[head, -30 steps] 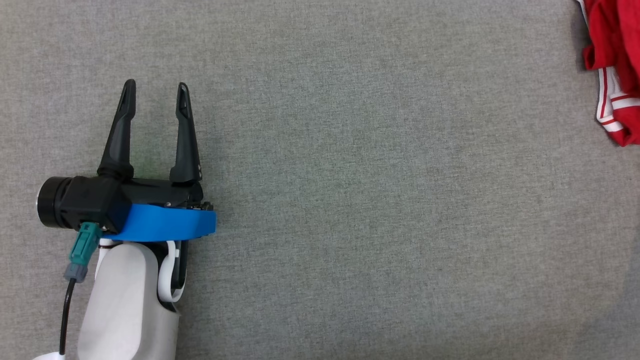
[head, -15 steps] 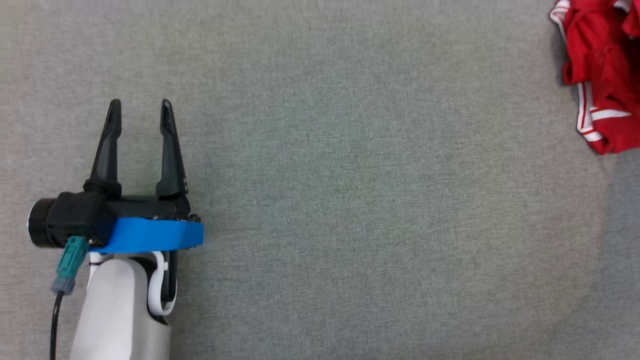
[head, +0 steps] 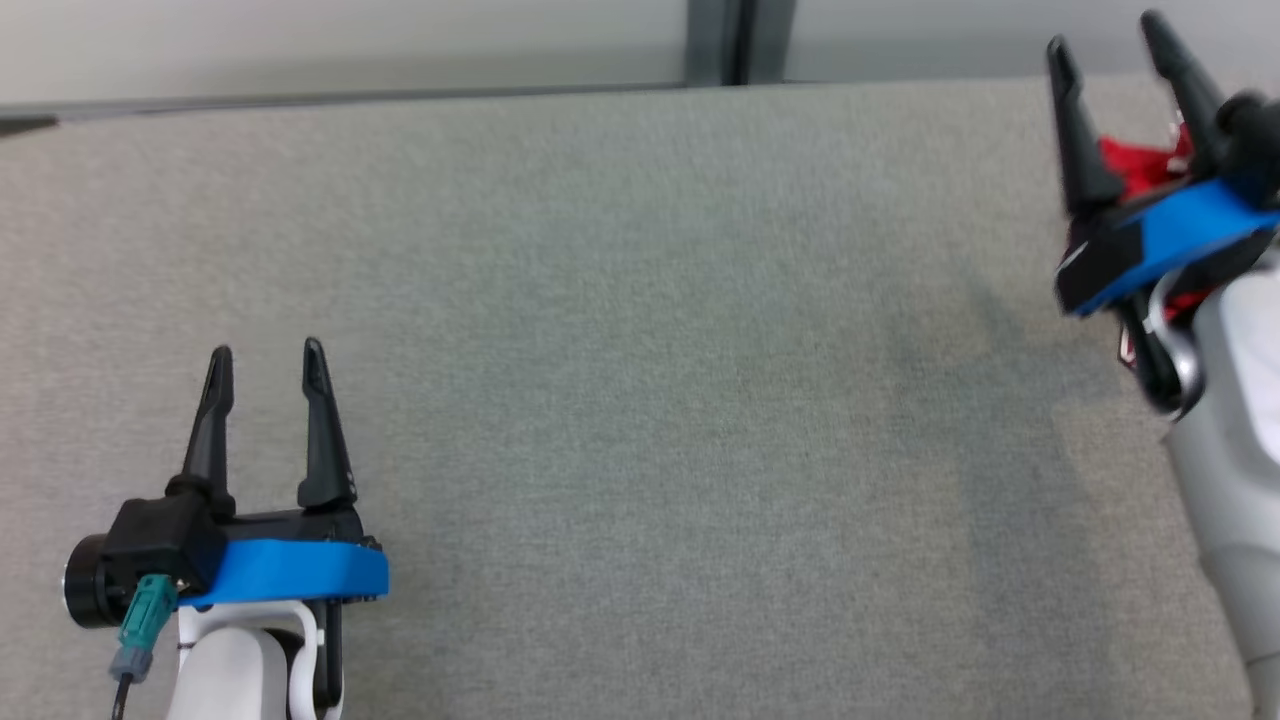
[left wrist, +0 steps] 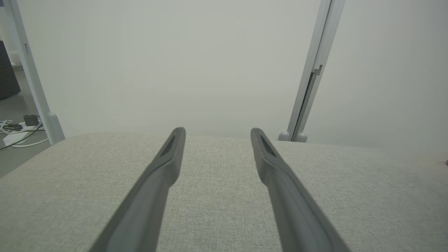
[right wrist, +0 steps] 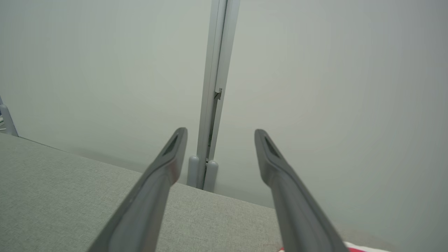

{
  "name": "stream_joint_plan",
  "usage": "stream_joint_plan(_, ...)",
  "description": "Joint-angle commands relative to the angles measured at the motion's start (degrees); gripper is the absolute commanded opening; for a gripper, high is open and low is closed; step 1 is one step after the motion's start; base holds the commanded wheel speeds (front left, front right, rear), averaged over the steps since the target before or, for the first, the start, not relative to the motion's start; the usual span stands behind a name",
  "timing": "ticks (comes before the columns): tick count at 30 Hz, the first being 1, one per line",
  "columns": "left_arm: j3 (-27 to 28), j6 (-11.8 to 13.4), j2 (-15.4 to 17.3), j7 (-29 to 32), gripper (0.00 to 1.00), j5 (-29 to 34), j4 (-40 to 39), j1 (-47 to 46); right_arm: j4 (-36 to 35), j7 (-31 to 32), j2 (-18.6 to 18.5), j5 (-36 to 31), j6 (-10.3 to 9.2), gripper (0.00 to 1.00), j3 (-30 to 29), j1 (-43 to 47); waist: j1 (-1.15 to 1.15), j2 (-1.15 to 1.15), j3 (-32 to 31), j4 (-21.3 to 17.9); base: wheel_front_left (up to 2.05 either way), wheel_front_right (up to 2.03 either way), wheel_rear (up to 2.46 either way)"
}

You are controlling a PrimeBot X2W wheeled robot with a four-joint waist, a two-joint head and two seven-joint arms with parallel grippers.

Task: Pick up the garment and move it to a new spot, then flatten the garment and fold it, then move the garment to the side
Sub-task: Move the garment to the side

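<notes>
Garment: red cloth (head: 1135,160) at about 2 o'clock in the head view, on the far right end of the table (head: 640,400). It is mostly hidden behind the right gripper. A red and white sliver of it also shows at 5 o'clock in the right wrist view.

Garment heading: I cannot tell. Too little cloth shows to read a long axis or which way a hem or collar points. What shows looks creased, not laid flat.

Right gripper: (head: 1102,32) its claw is spread wide and empty, with the fingers aimed towards 12 o'clock and leaning slightly left. It hangs over the cloth without touching it.

Why there: my judgement is that it is rising above the heap with its fingers spread, not dropping onto a fold.

Left gripper: (head: 267,350) at 8 o'clock in the head view, well apart from the cloth. Its claw is also wide with nothing between the fingers, which point to 12 o'clock over bare table.

Why there: it probably waits clear of the middle, leaving that stretch free for laying the cloth out.

Backdrop: a pale wall runs along 12 o'clock, with a grey post (head: 715,40) rising behind the table's far edge.

Risk: a blind pinch could catch several layers at once.
</notes>
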Motion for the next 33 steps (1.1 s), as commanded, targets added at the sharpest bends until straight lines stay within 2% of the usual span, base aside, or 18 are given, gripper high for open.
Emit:
stream_joint_plan(1, 0.1, -0.1, -0.1, -0.1, 1.0, -0.3, 0.3, 0.6, -0.4, -0.3, 1.0, 0.6, 0.01, 1.0, -0.7, 2.4, 0.01, 0.0, -1.4, 0.2, 0.0, 0.0, 0.0)
stream_joint_plan(6, -0.3, 0.3, -0.2, -0.1, 1.0, -0.7, 1.1, 2.2, -2.8, -0.4, 4.1, 1.5, 0.01, 1.0, -1.5, 9.3, 0.01, 0.0, -5.2, 2.0, 0.0, 0.0, 0.0)
stream_joint_plan(18, -1.4, 0.5, -0.2, -0.1, 1.0, -1.3, 2.7, 5.6, -14.1, -0.2, 9.1, 2.3, 0.01, 1.0, -6.8, 28.0, 0.01, 0.0, -10.7, 2.6, 0.0, 0.0, 0.0)
stream_joint_plan(27, -1.3, 0.2, -0.2, -0.1, 1.0, -1.3, 3.6, 5.4, -26.5, 3.9, 12.6, -0.9, 0.01, 1.0, -12.9, 40.0, 0.01, 0.0, -11.6, 3.0, 0.0, 0.0, 0.0)
stream_joint_plan(33, -1.4, 0.6, -0.3, -0.1, 1.0, -1.2, 4.2, 4.8, -31.6, 6.2, 14.8, -2.2, 0.01, 1.0, -15.5, 44.3, 0.01, 0.0, -11.2, 3.0, 0.0, 0.0, 0.0)
